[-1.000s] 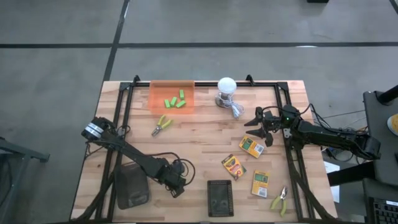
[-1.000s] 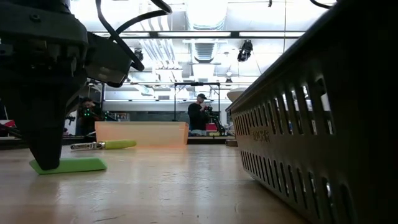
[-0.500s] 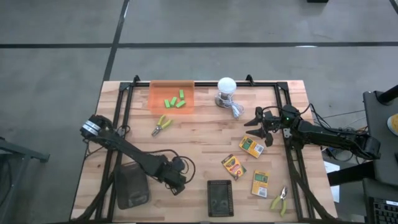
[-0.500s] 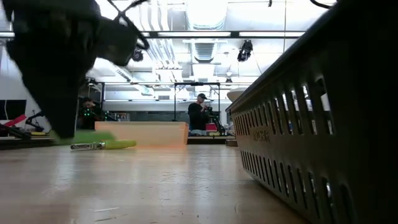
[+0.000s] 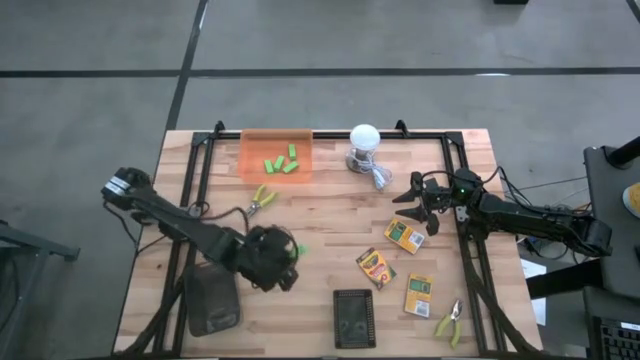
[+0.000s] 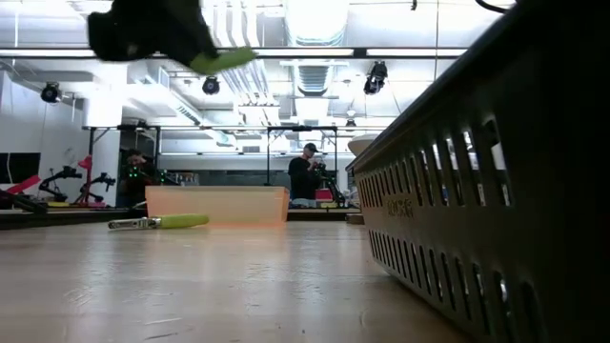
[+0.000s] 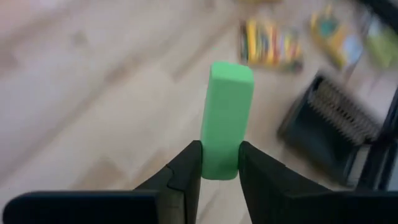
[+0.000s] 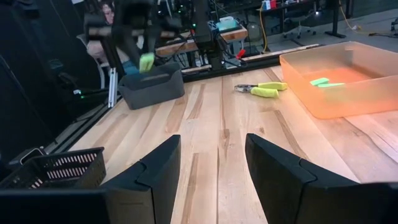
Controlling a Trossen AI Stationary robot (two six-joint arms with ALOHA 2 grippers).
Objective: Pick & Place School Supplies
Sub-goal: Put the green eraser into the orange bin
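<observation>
Jaws of left gripper [image 7: 219,165] pinch smooth rectangular green block [image 7: 225,118] — aloft.

Table [image 5: 330,215]: light wooden slats — framed by black rails.
Orange bin [image 5: 276,157]: translucent, at the far edge.
White bulb [image 5: 364,137]: beside the bin, cable trailing.
Black mesh basket [image 5: 353,318]: near edge — centre.
Dark grey tray [image 5: 211,302]: near-left corner.
Person [image 6: 305,175]: standing in the room behind.

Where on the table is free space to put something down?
Bare wood lies in the middle, between the orange tray, the pliers and the crayon boxes. The right front is crowded: three crayon boxes, a black basket and second pliers. The left end effector holds a green block above the left front.
</observation>
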